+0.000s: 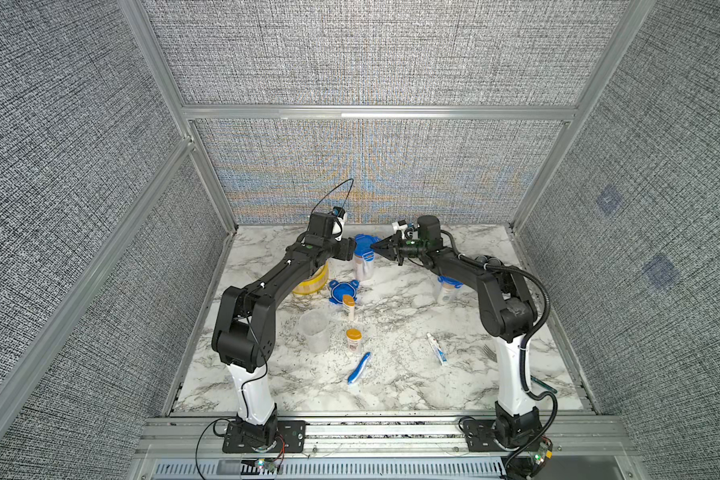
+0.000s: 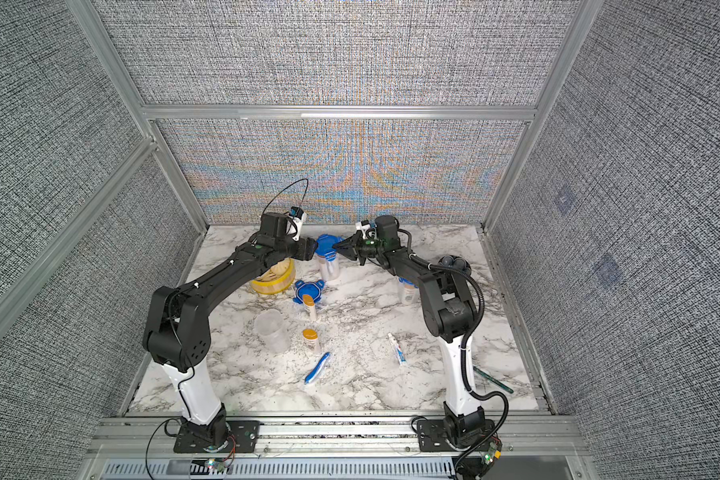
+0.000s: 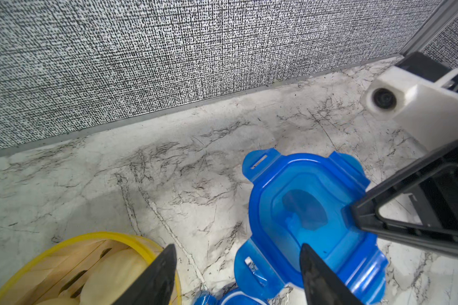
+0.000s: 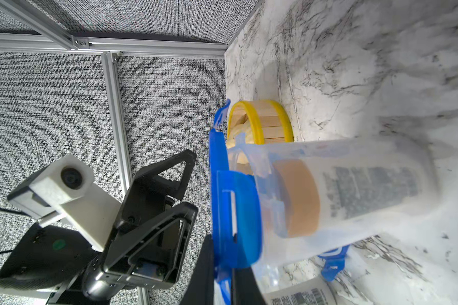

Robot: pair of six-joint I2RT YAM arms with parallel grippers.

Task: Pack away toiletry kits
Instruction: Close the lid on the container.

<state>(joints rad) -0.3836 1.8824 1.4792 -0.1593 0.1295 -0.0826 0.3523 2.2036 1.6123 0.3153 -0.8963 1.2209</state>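
Observation:
A clear jar (image 1: pixel 365 268) stands at the back middle with a blue clip lid (image 1: pixel 363 242) on top and an orange-capped bottle (image 4: pixel 299 200) inside. My right gripper (image 1: pixel 374 246) (image 4: pixel 224 253) is shut on the lid's tab on its right side. My left gripper (image 1: pixel 353 250) (image 3: pixel 238 266) is open at the lid's left edge, with one finger (image 3: pixel 317 274) over the lid. Loose on the table are a blue lid (image 1: pixel 344 289), two orange-capped bottles (image 1: pixel 348 306) (image 1: pixel 354 338), an empty jar (image 1: pixel 314 330), a toothbrush (image 1: pixel 359 368) and a toothpaste tube (image 1: pixel 437 349).
The yellow steamer with buns (image 1: pixel 310 283) sits under my left forearm, close to the jar. A second lidded jar (image 1: pixel 447 287) stands partly hidden behind my right arm. The back wall (image 3: pixel 169 66) is close behind the jar.

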